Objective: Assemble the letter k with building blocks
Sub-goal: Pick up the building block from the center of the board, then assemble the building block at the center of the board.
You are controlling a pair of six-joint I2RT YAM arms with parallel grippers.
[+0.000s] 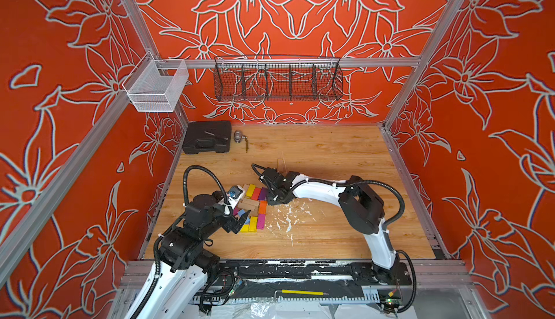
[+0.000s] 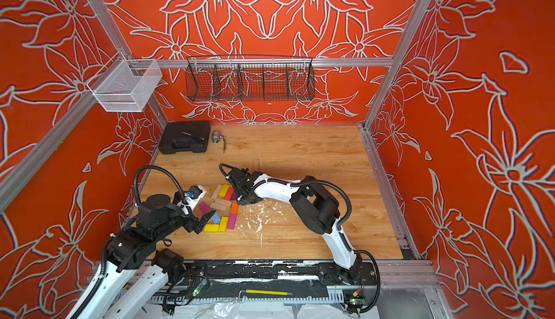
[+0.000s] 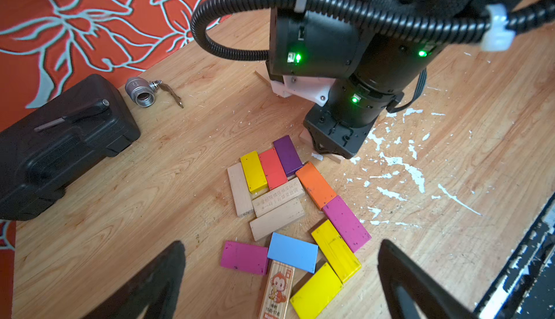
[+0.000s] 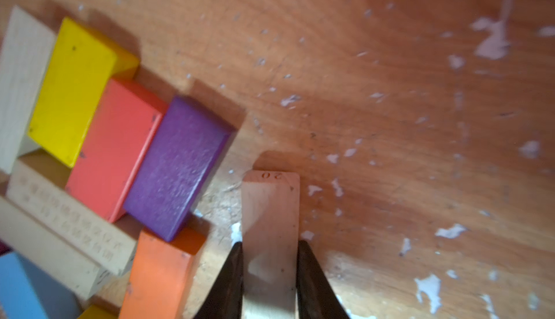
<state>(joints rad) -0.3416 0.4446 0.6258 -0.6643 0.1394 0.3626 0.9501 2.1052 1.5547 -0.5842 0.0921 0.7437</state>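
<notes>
The wooden table (image 1: 330, 158) is mostly bare boards and white flecks (image 1: 288, 215). The building blocks (image 1: 253, 206) are bunched left of centre on the near half. No k can be made out in that bunch yet (more of a jumble tbh), so the job is judged to be at an early stage.

The left gripper (image 3: 283, 241) is spread wide above the near end of the pile, with nothing in it. The right gripper (image 4: 270, 243) is clamped on a plain wood block (image 4: 270, 200), pinched across its narrow sides. That block is just right of the purple block (image 4: 177, 167) and apart from it. Whether it's clear of the table can't be told.

For this step a straight lift is probably best, so the purple block and the orange block (image 4: 159, 272) aren't nudged. The piece should be kept level and squared up before it's set down.

Writing: "20" is stamped on the held block's end. One printed block (image 3: 276, 290) is decorated with a cartoon monkey. Rows of characters are cut into an engraved block (image 3: 277, 196), too small to be read.
</notes>
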